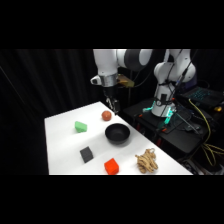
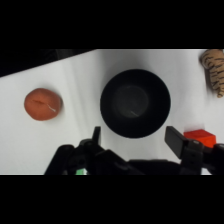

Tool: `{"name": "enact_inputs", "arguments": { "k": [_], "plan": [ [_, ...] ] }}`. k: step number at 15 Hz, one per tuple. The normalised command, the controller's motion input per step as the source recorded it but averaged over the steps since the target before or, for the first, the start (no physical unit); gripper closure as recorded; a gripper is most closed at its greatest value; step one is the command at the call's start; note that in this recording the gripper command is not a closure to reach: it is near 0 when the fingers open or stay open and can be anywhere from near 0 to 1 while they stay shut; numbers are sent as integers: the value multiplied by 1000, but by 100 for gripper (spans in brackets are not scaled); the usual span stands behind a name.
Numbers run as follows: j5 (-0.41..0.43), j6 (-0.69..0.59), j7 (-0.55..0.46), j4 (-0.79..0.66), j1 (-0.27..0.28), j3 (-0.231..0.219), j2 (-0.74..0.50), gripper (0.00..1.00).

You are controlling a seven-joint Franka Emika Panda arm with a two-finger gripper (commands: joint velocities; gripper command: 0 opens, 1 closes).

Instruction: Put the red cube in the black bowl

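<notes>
Two white pieces of one arm are showing in the side view: the base at the upper right, and the part reaching over the table (image 1: 65, 145) with its gripper (image 1: 114, 106) pointing straight down. The gripper is hanging high above the middle of the table, roughly over the bowl (image 1: 117, 134), touching nothing. The cube (image 1: 111, 166) is sitting near the front edge, well apart from the gripper and a little way in front of the bowl. A green block (image 1: 81, 127) is lying to the left, a grey block (image 1: 86, 154) is lying beside the cube, and a tan striped toy (image 1: 147, 161) is sitting at the right. Dark curtains are hanging behind the table, and cables and dark gear are crowding the right side.

In the wrist view, the fingers (image 2: 176, 141) are standing wide apart with nothing between them. The bowl (image 2: 135, 103) is lying empty just above them, in the middle. The cube (image 2: 199, 136) is peeking out beside the right finger. The ball (image 2: 43, 103) is resting at the left, and the striped toy (image 2: 214, 70) is showing at the right edge.
</notes>
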Motion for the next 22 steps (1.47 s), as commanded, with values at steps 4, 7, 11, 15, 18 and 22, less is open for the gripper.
{"name": "enact_inputs", "arguments": {
  "k": [4,7,11,15,18,22],
  "plan": [
    [74,38,60,-30,-51,97,-42,0],
    [323,194,-28,51,44,147,11,0],
    [176,320,-33,211,77,131,189,0],
    [60,362,-14,334,79,84,382,0],
    [-74,303,101,337,102,36,389,0],
    [-91,194,141,314,145,20,333,0]
  ]
}}
